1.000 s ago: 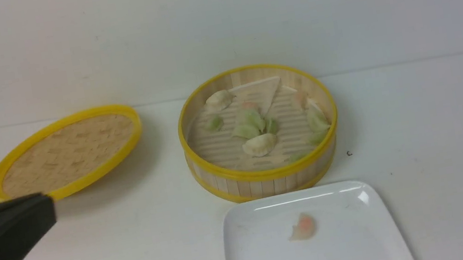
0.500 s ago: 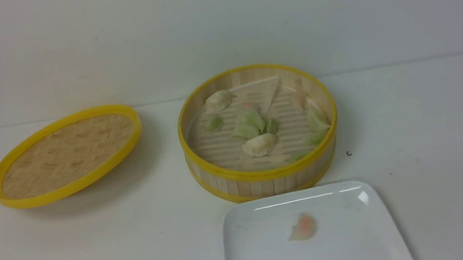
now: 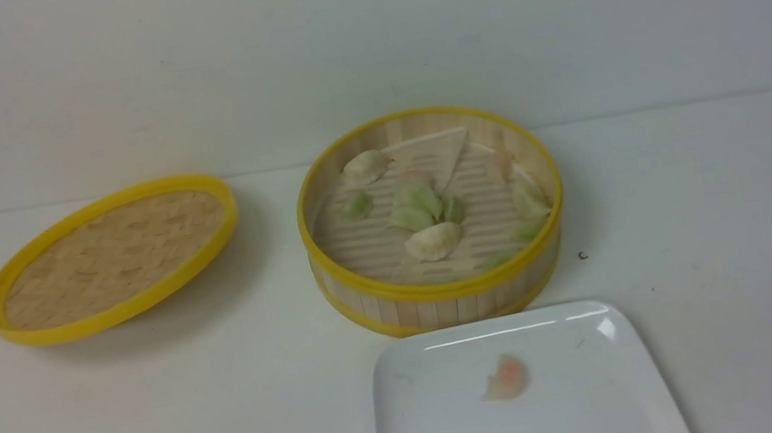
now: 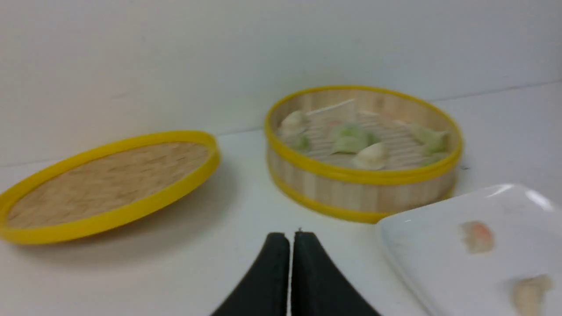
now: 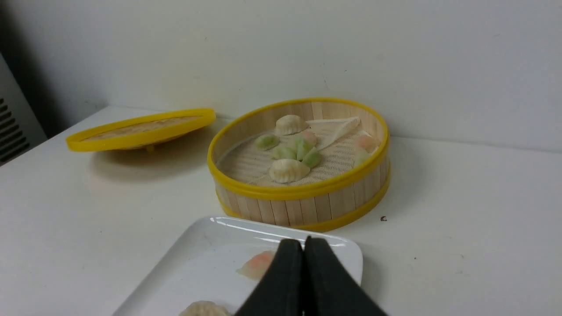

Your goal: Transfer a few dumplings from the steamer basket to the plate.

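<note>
Judging by their look, you should treat the dumplings (image 3: 433,241) as light, soft and probably a little slick; squeeze hard and the pleats may squash or tear. Most lie on the slatted floor of the steamer basket (image 3: 444,288). Two rest on the plate (image 3: 427,427), which sits just beside the basket on the bench (image 3: 153,408), on your near side. Take the cream one near the front wall across its plump belly, not by its thin frilled edge. Your left fingers (image 4: 276,263) and right fingers (image 5: 287,272) are clenched on nothing, so part them first.
</note>
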`<state>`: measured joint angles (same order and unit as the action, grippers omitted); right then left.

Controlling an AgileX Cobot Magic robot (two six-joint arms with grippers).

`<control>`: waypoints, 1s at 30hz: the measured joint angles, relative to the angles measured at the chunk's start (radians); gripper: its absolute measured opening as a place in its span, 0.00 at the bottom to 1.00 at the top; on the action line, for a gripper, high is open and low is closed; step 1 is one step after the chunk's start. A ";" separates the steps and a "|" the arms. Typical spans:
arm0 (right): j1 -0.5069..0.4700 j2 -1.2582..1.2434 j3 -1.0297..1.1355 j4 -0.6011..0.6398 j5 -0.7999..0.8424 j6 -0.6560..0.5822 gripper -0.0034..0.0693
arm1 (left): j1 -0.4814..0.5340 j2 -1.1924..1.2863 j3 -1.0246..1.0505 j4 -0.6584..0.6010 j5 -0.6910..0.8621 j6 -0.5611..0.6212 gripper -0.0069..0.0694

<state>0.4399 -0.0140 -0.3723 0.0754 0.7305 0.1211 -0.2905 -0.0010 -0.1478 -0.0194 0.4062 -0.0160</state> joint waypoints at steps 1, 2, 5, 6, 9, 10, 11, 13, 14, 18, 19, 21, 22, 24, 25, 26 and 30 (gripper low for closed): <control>0.000 0.000 0.000 0.000 0.001 -0.001 0.03 | 0.044 -0.006 0.041 -0.006 -0.014 0.028 0.08; 0.000 0.000 0.000 0.000 0.001 -0.002 0.03 | 0.077 -0.010 0.070 -0.010 -0.019 0.046 0.08; 0.000 0.000 0.000 -0.004 0.001 -0.002 0.03 | 0.184 -0.011 0.158 -0.017 -0.021 0.084 0.08; 0.000 0.000 0.000 -0.004 0.001 -0.002 0.03 | 0.187 -0.011 0.163 -0.018 -0.019 0.084 0.08; 0.000 0.000 0.000 -0.004 0.001 -0.002 0.03 | 0.209 -0.011 0.173 -0.019 -0.022 0.090 0.08; 0.000 0.000 0.000 -0.004 0.001 -0.002 0.03 | 0.210 -0.011 0.173 -0.022 -0.022 0.092 0.08; 0.000 0.000 0.000 -0.004 0.001 -0.002 0.03 | 0.210 -0.011 0.173 -0.023 -0.022 0.092 0.08; 0.000 0.000 0.000 -0.004 0.001 -0.002 0.03 | 0.210 -0.011 0.173 -0.024 -0.022 0.092 0.08; 0.000 0.000 0.000 -0.004 0.001 -0.002 0.03 | 0.211 -0.011 0.173 -0.025 -0.022 0.092 0.08; 0.000 0.000 0.000 -0.004 0.001 -0.002 0.03 | 0.211 -0.011 0.173 -0.026 -0.022 0.092 0.08; 0.000 0.000 0.000 -0.004 0.001 -0.002 0.03 | 0.211 -0.011 0.173 -0.026 -0.022 0.092 0.08; 0.000 0.000 0.000 -0.004 0.001 -0.002 0.03 | 0.211 -0.011 0.173 -0.026 -0.022 0.092 0.08; 0.000 0.000 0.000 -0.004 0.001 -0.002 0.03 | 0.211 -0.011 0.173 -0.026 -0.022 0.092 0.08; 0.000 0.000 0.000 -0.004 0.001 -0.002 0.03 | 0.211 -0.011 0.173 -0.026 -0.022 0.092 0.08; 0.000 0.000 0.000 -0.004 0.001 -0.002 0.03 | 0.211 -0.011 0.173 -0.026 -0.022 0.092 0.08; 0.000 0.000 0.000 -0.004 0.001 -0.002 0.03 | 0.211 -0.011 0.173 -0.027 -0.022 0.092 0.08; 0.000 0.000 0.000 -0.004 0.001 -0.002 0.03 | 0.211 -0.011 0.173 -0.026 -0.022 0.092 0.08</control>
<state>0.4399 -0.0140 -0.3723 0.0716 0.7316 0.1189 -0.0797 -0.0118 0.0255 -0.0455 0.3844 0.0762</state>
